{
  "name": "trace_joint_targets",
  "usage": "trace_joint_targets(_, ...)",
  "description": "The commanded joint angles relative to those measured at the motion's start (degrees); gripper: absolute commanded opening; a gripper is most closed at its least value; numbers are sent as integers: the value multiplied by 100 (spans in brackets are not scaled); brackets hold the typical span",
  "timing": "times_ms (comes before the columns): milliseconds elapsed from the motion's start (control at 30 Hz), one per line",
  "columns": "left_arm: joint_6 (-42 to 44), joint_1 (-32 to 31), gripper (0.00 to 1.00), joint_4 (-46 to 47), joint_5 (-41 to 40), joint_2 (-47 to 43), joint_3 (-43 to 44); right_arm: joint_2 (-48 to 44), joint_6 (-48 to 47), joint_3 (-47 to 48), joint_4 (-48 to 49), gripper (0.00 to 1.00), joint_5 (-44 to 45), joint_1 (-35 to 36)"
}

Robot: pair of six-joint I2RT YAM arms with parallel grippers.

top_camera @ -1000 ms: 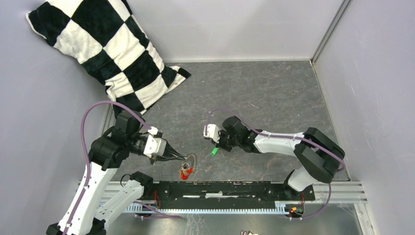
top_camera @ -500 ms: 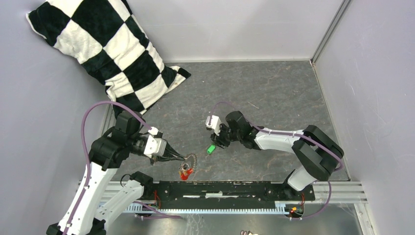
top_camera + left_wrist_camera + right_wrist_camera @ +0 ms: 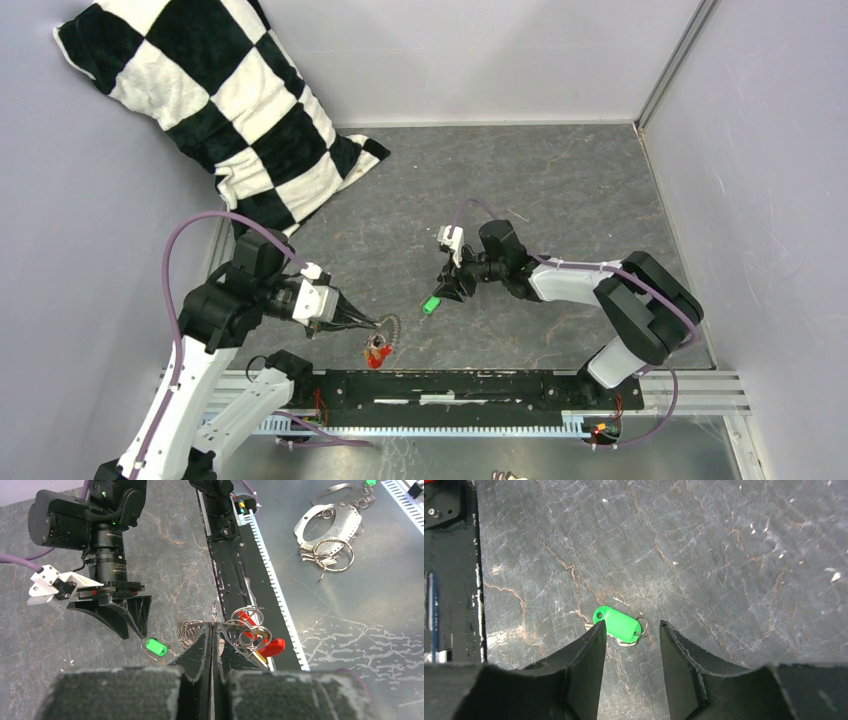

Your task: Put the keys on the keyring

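Observation:
My left gripper [image 3: 372, 322] is shut on the keyring [image 3: 387, 324], a silver coiled wire loop [image 3: 188, 630] whose thin edge sticks up between the closed fingertips [image 3: 212, 629]. Red pieces [image 3: 272, 647] and a yellow key [image 3: 258, 656] hang from its small rings, well above the table. The green key [image 3: 431, 304] lies flat on the grey table, apart from the keyring. My right gripper [image 3: 449, 283] hovers over it, open, with nothing held. In the right wrist view the green key [image 3: 618, 623] lies just beyond the fingertips, partly behind the left finger [image 3: 591, 645].
A black-and-white checkered pillow [image 3: 215, 100] leans in the back left corner. A black rail [image 3: 450, 385] runs along the near table edge. Beyond it lies a metal sheet with spare rings and keys [image 3: 325, 527]. Grey walls [image 3: 760, 200] close in the table.
My right gripper has opened and risen a little over the green key, which lies on the table. The left gripper has held still.

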Motion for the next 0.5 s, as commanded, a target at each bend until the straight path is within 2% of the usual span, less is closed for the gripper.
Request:
trace_joint_targets(0, 143, -18, 2, -2, 56, -25, 24, 324, 527, 170, 173, 52, -711, -165)
trace_joint_targets(67, 161, -17, 2, -1, 47, -36, 16, 528, 590, 403, -217, 58, -750, -163)
trace_joint_targets(133, 176, -19, 2, -3, 51, -29, 15, 667, 631, 570, -506, 59, -664, -161)
trace_joint_targets(333, 217, -19, 2, 5, 49, -11, 41, 932, 803, 909, -977, 59, -357, -161)
trace_joint_targets(467, 225, -20, 2, 3, 32, -18, 50, 868, 1121, 828, -856, 56, -136, -166)
